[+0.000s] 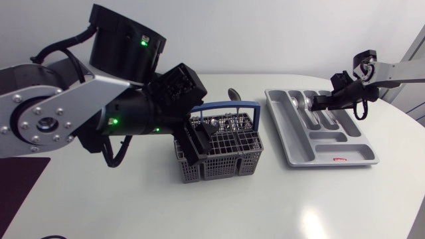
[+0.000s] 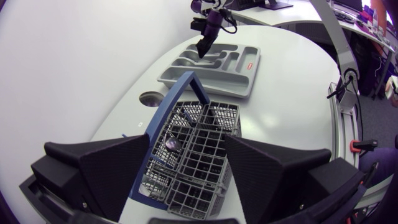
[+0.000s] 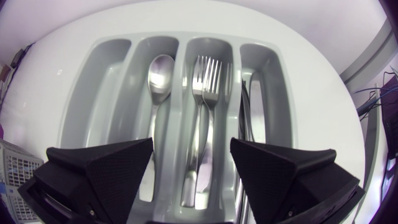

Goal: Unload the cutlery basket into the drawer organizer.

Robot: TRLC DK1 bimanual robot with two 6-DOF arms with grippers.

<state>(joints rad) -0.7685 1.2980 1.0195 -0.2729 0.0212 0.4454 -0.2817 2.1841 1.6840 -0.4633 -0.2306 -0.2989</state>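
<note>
The grey cutlery basket [image 1: 229, 162] with a blue handle [image 2: 177, 102] stands mid-table. My left gripper [image 1: 196, 143] hangs just above its left side, open, with the basket [image 2: 211, 155] under the gap between its fingers; a spoon [image 2: 173, 144] and other cutlery sit in the cells. The grey drawer organizer [image 1: 352, 143] lies to the right. My right gripper [image 1: 311, 103] hovers open over its far end. Below this gripper [image 3: 193, 180], a spoon [image 3: 160, 74], two forks [image 3: 205, 74] and knives [image 3: 249, 106] lie in adjoining compartments of the organizer [image 3: 93, 87]. Neither gripper holds anything.
The round grey bowl of a spoon sticks up out of the basket. The organizer's shorter compartments [image 1: 335, 136] near the front are bare. The bulky left arm [image 1: 80, 113] fills the table's left side.
</note>
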